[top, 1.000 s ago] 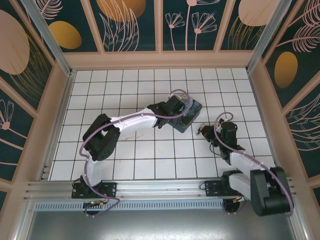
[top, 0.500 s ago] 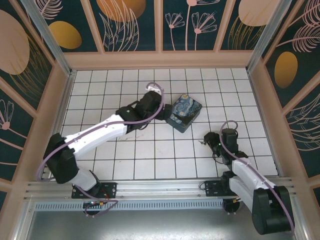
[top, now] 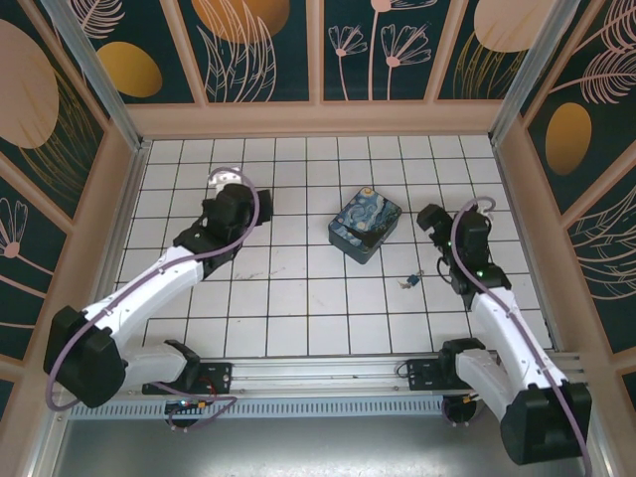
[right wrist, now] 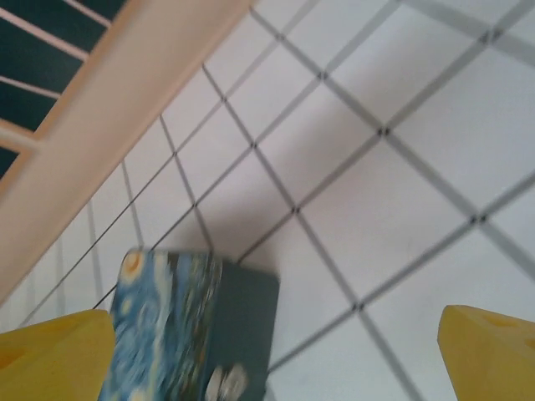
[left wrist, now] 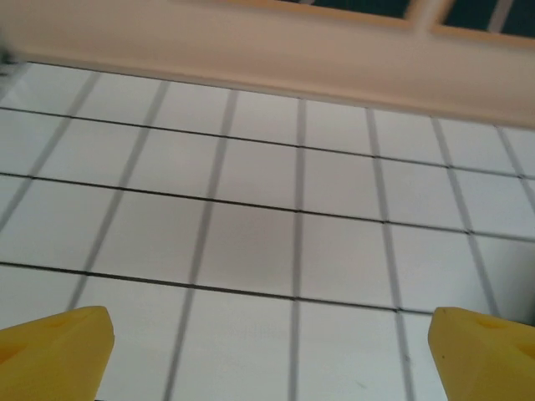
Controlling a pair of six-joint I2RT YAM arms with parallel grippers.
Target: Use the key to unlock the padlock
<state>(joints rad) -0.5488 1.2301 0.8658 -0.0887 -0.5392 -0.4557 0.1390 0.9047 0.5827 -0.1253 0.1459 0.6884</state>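
Top external view puts the padlock [top: 406, 283] flat on a white tile near the front right of the floor, in front of the painted box [top: 365, 226] and apart from it. A thin grey sliver touching it or just beside it, on its left, looks like the key [top: 417, 273]. It is too small to tell whether it sits in the keyhole.

The left claw [top: 221, 183] hangs far off over the rear left tiles. Its yellow fingers [left wrist: 58, 347] are wide apart with nothing between them. The right claw [top: 429, 216] is beside the box's right edge, behind the padlock. Its fingers [right wrist: 489, 351] are also spread wide and empty.

Neither claw holds anything, and both arms are drawing up and away from lock and key; the right arm is nearer. Both pieces are tiny and lie flat. A good grab likely means narrowing the claw first, coming straight down, and pinching the lock by its body so the keyhole is left free. The other claw should take the key by its head, line it up squarely, and turn without pulling.
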